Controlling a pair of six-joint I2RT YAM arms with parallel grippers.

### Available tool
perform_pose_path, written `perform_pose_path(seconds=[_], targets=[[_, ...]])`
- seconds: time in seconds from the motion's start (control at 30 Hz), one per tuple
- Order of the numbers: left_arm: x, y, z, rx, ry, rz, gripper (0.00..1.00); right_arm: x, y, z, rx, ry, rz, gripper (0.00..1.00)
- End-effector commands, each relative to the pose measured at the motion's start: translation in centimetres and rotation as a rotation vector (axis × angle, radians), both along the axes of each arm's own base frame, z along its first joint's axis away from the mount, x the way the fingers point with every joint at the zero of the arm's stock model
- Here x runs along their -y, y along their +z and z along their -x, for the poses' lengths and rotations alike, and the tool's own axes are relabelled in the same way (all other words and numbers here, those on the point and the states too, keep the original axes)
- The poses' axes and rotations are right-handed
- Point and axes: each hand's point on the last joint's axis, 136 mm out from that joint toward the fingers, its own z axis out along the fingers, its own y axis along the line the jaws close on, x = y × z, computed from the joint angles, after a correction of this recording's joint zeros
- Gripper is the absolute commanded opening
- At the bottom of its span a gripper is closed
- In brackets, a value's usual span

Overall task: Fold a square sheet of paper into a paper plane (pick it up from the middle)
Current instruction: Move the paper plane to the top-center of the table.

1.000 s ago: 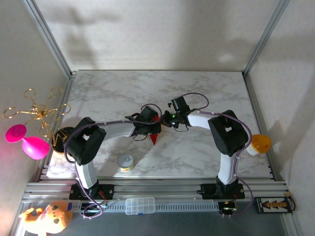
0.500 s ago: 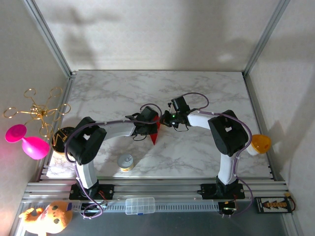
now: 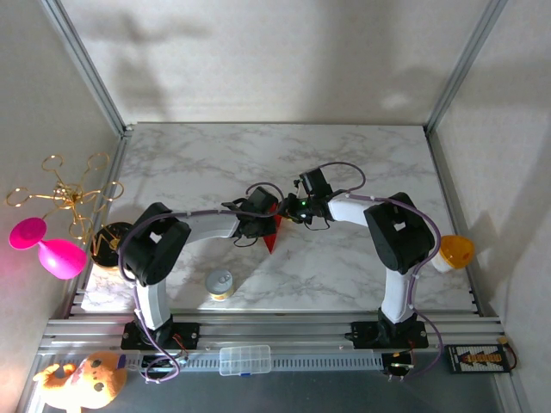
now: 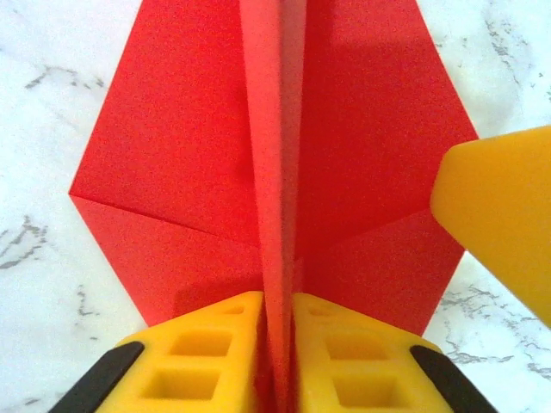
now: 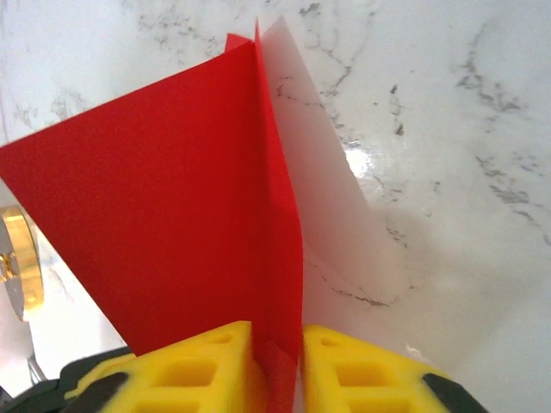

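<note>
Table (image 3: 362,155): white marble-patterned top with grey veining, occupying the middle of the top view; the same surface shows in the left wrist view (image 4: 52,103) and the right wrist view (image 5: 448,103). Small round silver-lidded tin (image 3: 219,284) stands on it at lower left of centre. Dark round object (image 3: 107,244) sits at the left edge. Red paper plane (image 3: 270,240) at frame centre, nose toward the bottom; contact with the surface cannot be confirmed.

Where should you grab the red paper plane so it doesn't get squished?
Pinch the thin ridge standing up along the middle of the paper plane, coming from above with one jaw each side. Its wings spread out to either side, leaving the ridge free to catch. The left gripper holds it that way.
</note>
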Motion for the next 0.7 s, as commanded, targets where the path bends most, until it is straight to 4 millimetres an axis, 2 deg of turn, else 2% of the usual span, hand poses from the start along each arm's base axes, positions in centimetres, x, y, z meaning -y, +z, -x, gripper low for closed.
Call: perform_pose_path(seconds=[0.0,0.1,0.2,0.43,0.57,0.67], targets=[[0.5,0.4,-0.2,-0.001,0.008,0.009,0.11,1.2,2.3,-0.6,0.066,-0.042,0.015,0.34],[0.4,1.0,-0.7,0.015,0.017,0.009,0.06,3.0,3.3,-1.3,0.109,-0.111,0.038,0.45],[0.1,2.0,-1.5,0.044,0.03,-0.003,0.04,5.9,4.4,-1.9,0.161,-0.201,0.059,0.56],[-0.6,4.3,-5.1,0.115,0.039,-0.108,0.04,13.2,5.9,-2.1,0.293,-0.382,0.21,0.8],[-0.3,4.4,-7.2,0.128,0.039,-0.178,0.04,15.5,6.8,-1.6,0.355,-0.421,0.268,0.87],[-0.1,4.4,-9.0,0.143,0.042,-0.24,0.09,16.3,7.1,-1.4,0.37,-0.433,0.279,0.9]])
